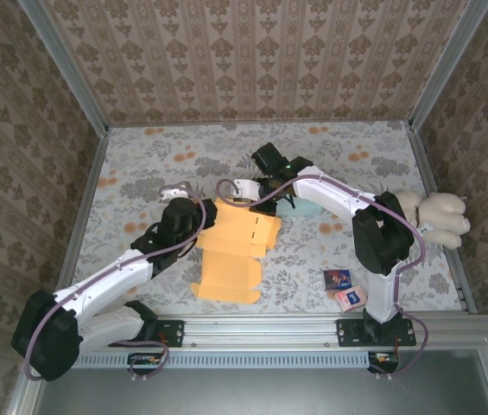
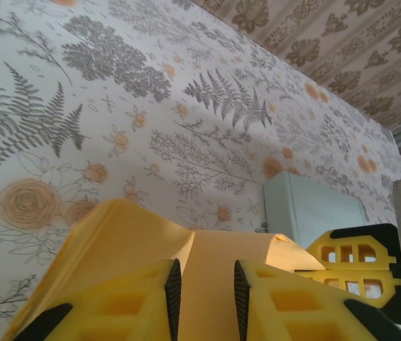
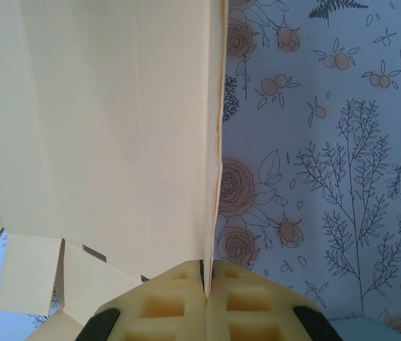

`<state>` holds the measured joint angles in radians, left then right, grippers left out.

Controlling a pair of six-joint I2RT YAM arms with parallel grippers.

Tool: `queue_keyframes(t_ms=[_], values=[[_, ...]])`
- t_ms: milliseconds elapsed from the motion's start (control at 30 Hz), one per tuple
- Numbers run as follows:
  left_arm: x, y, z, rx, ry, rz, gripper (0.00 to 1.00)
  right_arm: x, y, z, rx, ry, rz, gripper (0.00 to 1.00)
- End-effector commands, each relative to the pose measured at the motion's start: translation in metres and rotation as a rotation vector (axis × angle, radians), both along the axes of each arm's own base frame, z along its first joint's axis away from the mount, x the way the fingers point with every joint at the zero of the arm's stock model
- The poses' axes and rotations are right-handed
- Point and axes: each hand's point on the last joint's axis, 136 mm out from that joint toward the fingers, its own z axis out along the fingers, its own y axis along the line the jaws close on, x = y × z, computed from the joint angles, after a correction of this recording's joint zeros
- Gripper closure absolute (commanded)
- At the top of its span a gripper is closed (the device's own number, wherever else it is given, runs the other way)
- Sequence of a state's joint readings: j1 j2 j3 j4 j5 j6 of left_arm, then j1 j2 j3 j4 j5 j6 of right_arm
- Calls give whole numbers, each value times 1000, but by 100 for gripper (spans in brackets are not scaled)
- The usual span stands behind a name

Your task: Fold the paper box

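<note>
The orange paper box (image 1: 229,259) lies mostly flat and unfolded in the middle of the table. My right gripper (image 1: 265,188) is at its far edge, and in the right wrist view the gripper (image 3: 205,278) is shut on a raised panel (image 3: 115,128), pinching its thin edge. My left gripper (image 1: 193,210) is over the box's far left corner. In the left wrist view, the jaws of that gripper (image 2: 206,288) stand partly apart, with a strip of the paper box (image 2: 221,249) showing in the gap and a flap raised at the left. The right fingers (image 2: 348,252) show just beyond.
A pale blue box (image 1: 302,204) (image 2: 310,206) stands right behind the paper box, close to the right gripper. A white plush toy (image 1: 438,216) lies at the right wall. Two small packets (image 1: 339,279) (image 1: 351,299) lie near the right arm's base. Patterned walls enclose the table.
</note>
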<state>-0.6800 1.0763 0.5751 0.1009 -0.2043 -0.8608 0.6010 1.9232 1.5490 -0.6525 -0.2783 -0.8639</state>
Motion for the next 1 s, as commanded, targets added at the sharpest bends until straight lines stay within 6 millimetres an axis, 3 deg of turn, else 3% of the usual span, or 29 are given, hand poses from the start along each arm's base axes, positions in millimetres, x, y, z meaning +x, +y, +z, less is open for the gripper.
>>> queue_keyframes(t_ms=[0, 233, 400, 600, 800, 967], values=[[5, -20, 18, -72, -30, -52, 72, -8, 8, 15, 57, -9, 43, 100], [10, -30, 13, -91, -10, -64, 73, -14, 12, 18, 83, 5, 69, 100], [11, -21, 15, -78, -19, -35, 74, -12, 10, 16, 76, 2, 61, 100], [-3, 15, 19, 14, -47, 33, 73, 10, -2, 8, 11, -27, -42, 100], [-22, 60, -5, 90, -30, 145, 71, 33, -10, 2, -48, -69, -142, 100], [-29, 71, -20, 87, -3, 164, 71, 40, -7, -17, -93, -68, -161, 100]])
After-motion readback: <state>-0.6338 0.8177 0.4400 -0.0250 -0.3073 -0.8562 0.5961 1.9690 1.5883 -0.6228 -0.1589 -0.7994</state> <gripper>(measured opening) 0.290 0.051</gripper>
